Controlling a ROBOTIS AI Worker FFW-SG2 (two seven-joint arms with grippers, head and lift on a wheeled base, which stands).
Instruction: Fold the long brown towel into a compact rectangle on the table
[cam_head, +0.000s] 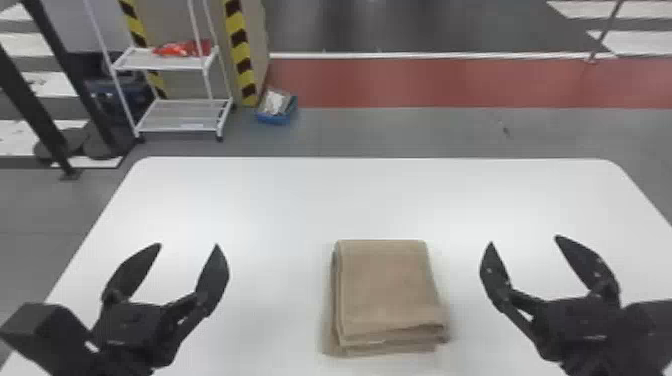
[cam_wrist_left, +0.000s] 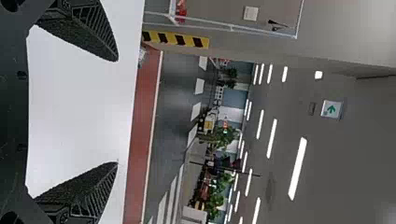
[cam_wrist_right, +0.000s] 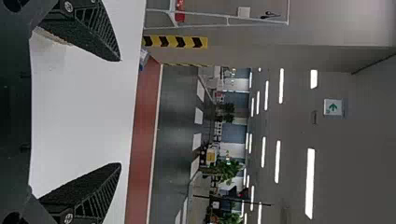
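Your left gripper (cam_head: 188, 245) and right gripper (cam_head: 524, 241), fingers apart and empty, flank the towel (cam_head: 387, 285), folded compactly on the table (cam_head: 310, 200), presumably standing clear to spare its finished-looking layers.

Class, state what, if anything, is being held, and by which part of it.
Nothing is held: the left pincer and the right pincer are open; the towel lies on the table.
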